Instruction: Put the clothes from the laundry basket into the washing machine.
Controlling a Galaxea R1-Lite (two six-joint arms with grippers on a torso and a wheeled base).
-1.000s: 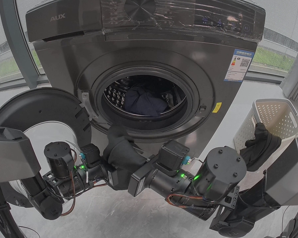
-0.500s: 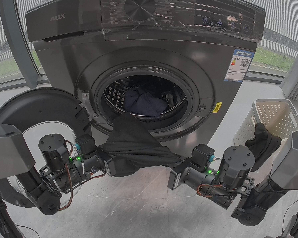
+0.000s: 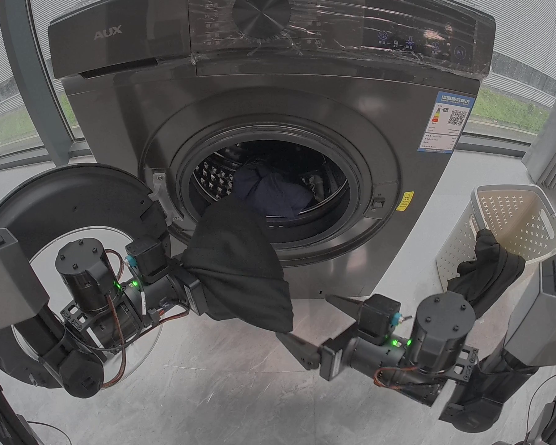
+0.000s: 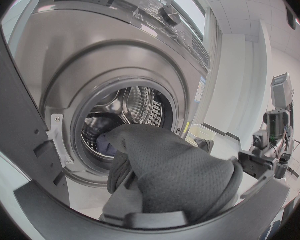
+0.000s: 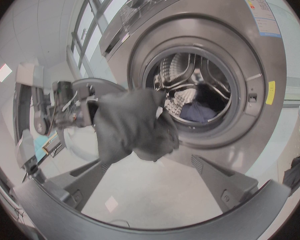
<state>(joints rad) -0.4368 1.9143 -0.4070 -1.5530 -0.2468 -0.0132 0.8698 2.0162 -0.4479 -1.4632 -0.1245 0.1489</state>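
Your left gripper (image 4: 153,217) is clamping a black, fine-meshed garment (image 3: 238,267) at the washing machine (image 3: 327,94) opening.
The cloth is draping over the gripper, its top corner in front of the opening's lower left rim. Your right gripper (image 3: 321,329) is hanging just beside the hem, jaws spread, empty. A navy garment (image 3: 269,193) is lying in the drum; another black piece (image 3: 485,273) is hanging over the laundry basket (image 3: 519,217) rim.

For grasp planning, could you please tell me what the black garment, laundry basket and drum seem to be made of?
Black garment: soft matte knit, fine mesh texture, limp drape. Laundry basket: rigid plastic, probably; perforated walls. Drum: shiny metal, likely steel; punched holes.
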